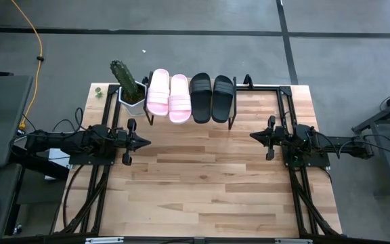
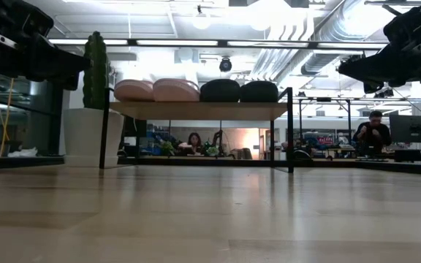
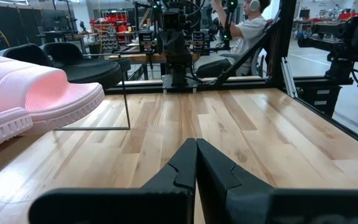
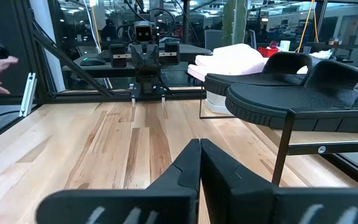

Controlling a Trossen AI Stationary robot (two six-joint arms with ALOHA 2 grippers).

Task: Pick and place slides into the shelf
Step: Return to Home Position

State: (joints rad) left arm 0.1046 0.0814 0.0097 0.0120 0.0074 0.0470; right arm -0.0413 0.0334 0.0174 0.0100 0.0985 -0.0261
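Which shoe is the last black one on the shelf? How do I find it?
Find the low shelf at the wooden table's far edge, holding four slides in a row. From the cactus come two pink, then two black; yours is the black slide at the end, farthest from the cactus.

**Open middle, crowded far edge**

Wide bare wood across the middle and near part of the table [image 1: 202,190], open between the left gripper [image 1: 147,142] and the right gripper [image 1: 252,135], well apart at either side. Blocked along the far edge by the shelf [image 2: 196,110], filled by four slides [image 1: 179,98] side by side, with a cactus pot [image 1: 133,96] just beside its left end. Passable underneath, between thin black legs [image 2: 290,131].
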